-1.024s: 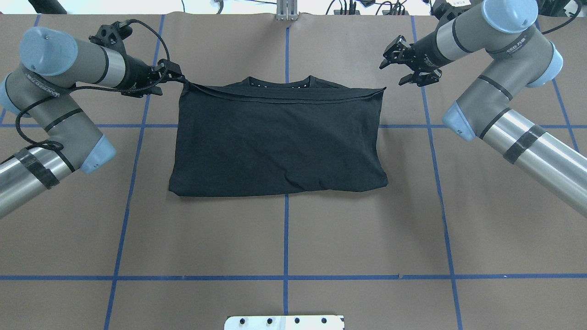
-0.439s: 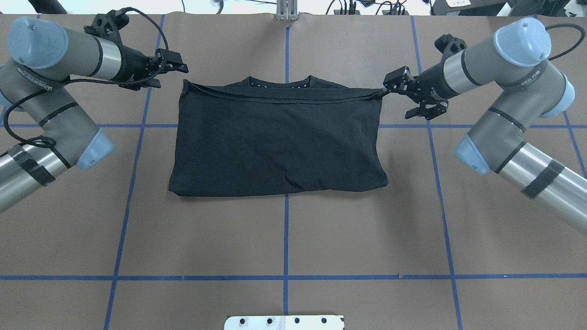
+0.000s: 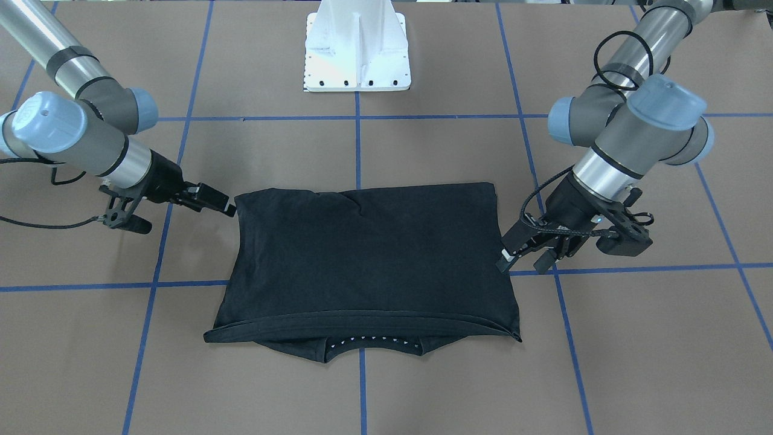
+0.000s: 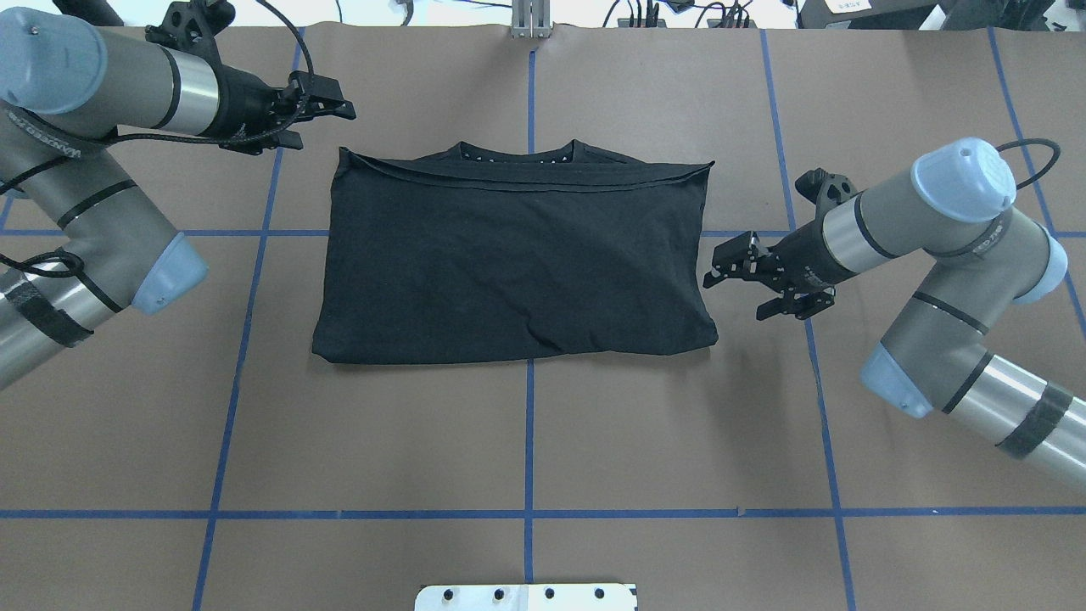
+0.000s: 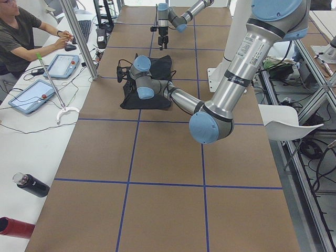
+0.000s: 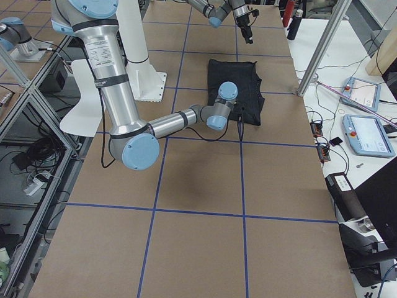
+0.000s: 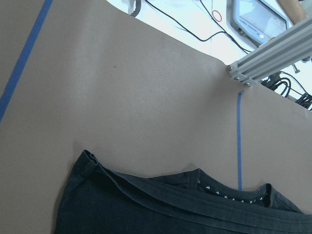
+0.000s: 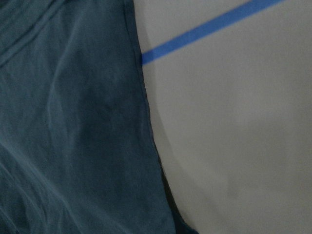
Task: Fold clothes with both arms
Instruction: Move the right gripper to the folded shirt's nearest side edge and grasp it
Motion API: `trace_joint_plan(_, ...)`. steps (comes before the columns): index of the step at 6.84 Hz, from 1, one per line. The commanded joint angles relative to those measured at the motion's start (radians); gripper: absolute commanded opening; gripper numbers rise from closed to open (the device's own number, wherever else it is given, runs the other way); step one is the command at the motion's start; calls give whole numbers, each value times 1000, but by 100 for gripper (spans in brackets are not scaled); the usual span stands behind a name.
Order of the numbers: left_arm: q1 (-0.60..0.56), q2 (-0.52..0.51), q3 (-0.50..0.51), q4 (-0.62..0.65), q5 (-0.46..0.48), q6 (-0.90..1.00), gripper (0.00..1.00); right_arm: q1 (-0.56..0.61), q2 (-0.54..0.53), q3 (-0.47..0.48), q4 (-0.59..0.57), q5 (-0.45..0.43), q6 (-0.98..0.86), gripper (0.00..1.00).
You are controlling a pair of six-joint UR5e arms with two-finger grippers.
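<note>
- Brown paper-covered table (image 4: 526,441) with blue tape grid lines held the whole setup; white pedestal base (image 3: 357,48) sat at the robot's side.
- Left gripper (image 4: 327,98) hovered just off the shirt's far left corner, apart from the cloth, jaws wide open with nothing between them.
- Black T-shirt (image 4: 513,255) lay flat at table centre, plain side up, folded into a rectangle, collar (image 4: 517,153) peeking out at the far edge, away from the robot.
- Right gripper (image 4: 736,273) sat low just beside the shirt's right edge, fingers spread, empty.
- Step in hand, as I judged: re-gripping the sides for the next fold.
- To do it well: pinch every layer at the edge, both arms at matching spots, lift evenly so the far hem stays aligned.
</note>
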Motion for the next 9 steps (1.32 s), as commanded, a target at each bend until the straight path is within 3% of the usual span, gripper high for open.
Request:
trace_joint_plan(1,1,6,-7,4,2,1,100,-69,-5,0,0,3,-2,100)
trace_joint_plan(4,0,9,-10,4,2,1,100,-95,7,-17,-1,-23,-4,92)
trace_joint_plan(9,0,16,-10,4,3,1,100,-70,24,-21,-12,-25,-4,92)
